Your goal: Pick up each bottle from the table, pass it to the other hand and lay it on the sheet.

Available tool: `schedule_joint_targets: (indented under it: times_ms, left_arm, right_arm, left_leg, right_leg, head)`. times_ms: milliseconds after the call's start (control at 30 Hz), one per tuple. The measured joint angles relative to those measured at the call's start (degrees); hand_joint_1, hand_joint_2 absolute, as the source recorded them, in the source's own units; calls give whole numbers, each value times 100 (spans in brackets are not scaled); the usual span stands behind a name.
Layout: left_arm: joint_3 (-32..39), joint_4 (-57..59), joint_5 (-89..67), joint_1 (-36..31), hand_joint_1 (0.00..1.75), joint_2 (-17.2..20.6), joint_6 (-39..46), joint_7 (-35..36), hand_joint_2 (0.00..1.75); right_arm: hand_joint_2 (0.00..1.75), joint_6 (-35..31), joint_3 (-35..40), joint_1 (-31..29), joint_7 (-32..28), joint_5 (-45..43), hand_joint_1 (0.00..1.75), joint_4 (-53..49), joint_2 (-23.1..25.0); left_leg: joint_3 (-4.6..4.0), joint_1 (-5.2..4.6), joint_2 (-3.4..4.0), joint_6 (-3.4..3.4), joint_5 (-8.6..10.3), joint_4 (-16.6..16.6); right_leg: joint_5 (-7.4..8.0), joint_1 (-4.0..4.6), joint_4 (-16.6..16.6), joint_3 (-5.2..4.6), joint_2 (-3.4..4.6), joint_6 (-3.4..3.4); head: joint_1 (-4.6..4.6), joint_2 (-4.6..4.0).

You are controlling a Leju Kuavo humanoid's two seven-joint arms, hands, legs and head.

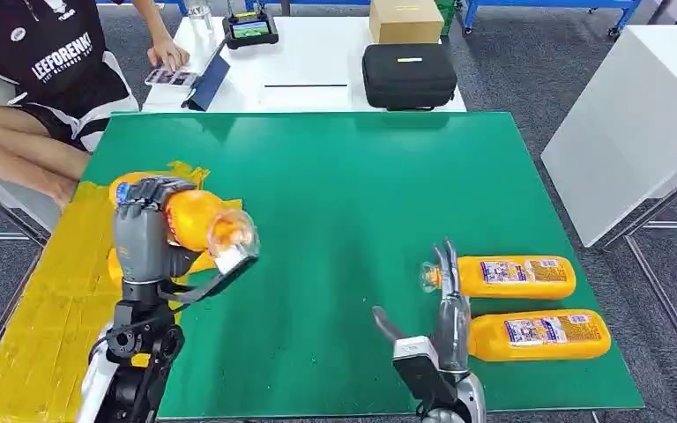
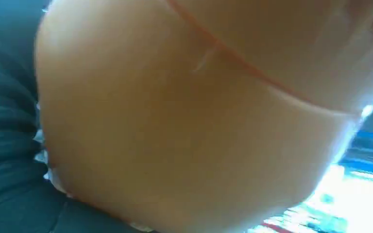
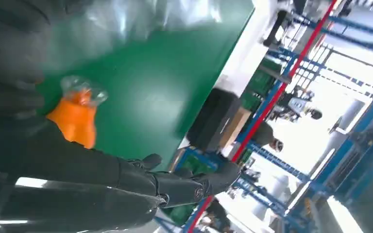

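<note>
1. The left robot hand grasps an orange bottle, held above the yellow sheet at the green surface's left side.
2. The right robot hand is released, fingers spread, just beside two more bottles lying on the surface.

1 orange bottle held above the yellow sheet; 2 bottles lie on green table.
</note>
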Motion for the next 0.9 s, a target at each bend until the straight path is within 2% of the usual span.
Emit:
schedule_joint_targets:
  times_ms: [100,133,167,233,400,533,600,733,800,867,900]
  left_arm:
    - [-897,719,-59,-884,175,864,-57,2544,175]
    - [-1424,1079,-59,-1260,175,1161,-55,3223,175]
    - [-1884,1308,-61,-1472,175,1360,-46,3500,175]
    - [-2601,1642,-65,-1680,175,1663,-33,3304,175]
    - [-3298,2318,-70,-2061,175,2045,-166,3054,175]
    - [-3114,3286,-68,-2154,175,2281,-135,2276,175]
    - [-2851,3760,-65,-2160,175,2366,-138,2132,175]
    - [-2603,4214,-63,-2157,175,2480,-256,2126,175]
    - [-2478,4275,-65,-2064,175,2548,-580,2263,175]
    - [-2147,4240,-65,-1823,171,2642,-854,2321,175]
    - [-1983,4196,-63,-1742,3,2672,-936,2319,175]
  right_arm:
    - [175,46,-17,156,37,-588,0,-381,-183]
    - [175,74,0,239,39,-756,0,-555,-278]
    - [175,98,18,287,41,-820,0,-682,-357]
    - [175,101,72,344,41,-874,0,-872,-459]
    - [175,122,245,437,-138,-1066,0,-1176,-686]
    - [175,433,540,449,-341,-775,0,-1537,-820]
    - [175,696,628,402,-348,-605,0,-1703,-826]
    - [175,923,691,338,-356,-516,0,-1890,-828]
    - [175,1303,693,278,-428,-441,0,-1925,-813]
    - [175,1748,691,132,-446,-358,0,-1927,-765]
    - [175,1863,686,57,-444,-338,0,-1927,-747]
  left_leg:
    - [-8,-1,-1,-12,13,2]
    - [-10,-1,-13,-9,16,2]
    - [-9,-1,-26,-10,19,1]
    - [-8,0,-20,-13,22,1]
    - [-12,-4,5,-13,20,1]
    - [-15,-3,7,-15,20,0]
    - [-14,-3,10,-16,20,0]
    - [-23,-1,-15,-23,25,-1]
    - [-25,1,-11,-24,26,-2]
    - [-16,0,22,-27,23,-3]
    - [-12,0,26,-27,23,-3]
  right_leg:
    - [3,-1,6,-11,-1,-2]
    - [3,-2,14,-1,-15,-2]
    - [2,-5,17,8,-29,-2]
    - [2,-5,22,6,-25,-2]
    - [3,-15,24,-3,1,-2]
    - [3,-12,29,-12,3,-2]
    - [2,-11,33,-21,12,-3]
    - [1,-8,36,-16,-11,-5]
    - [1,-10,38,-13,-10,-5]
    - [3,-14,40,-17,23,-6]
    - [3,-14,39,-17,27,-6]
  head:
    - [-9,0]
    - [-13,0]
    - [-4,0]
    - [-4,0]
    - [-4,0]
    - [-2,0]
    - [-7,0]
    - [-4,0]
    - [0,0]
    - [-9,0]
    - [-4,0]
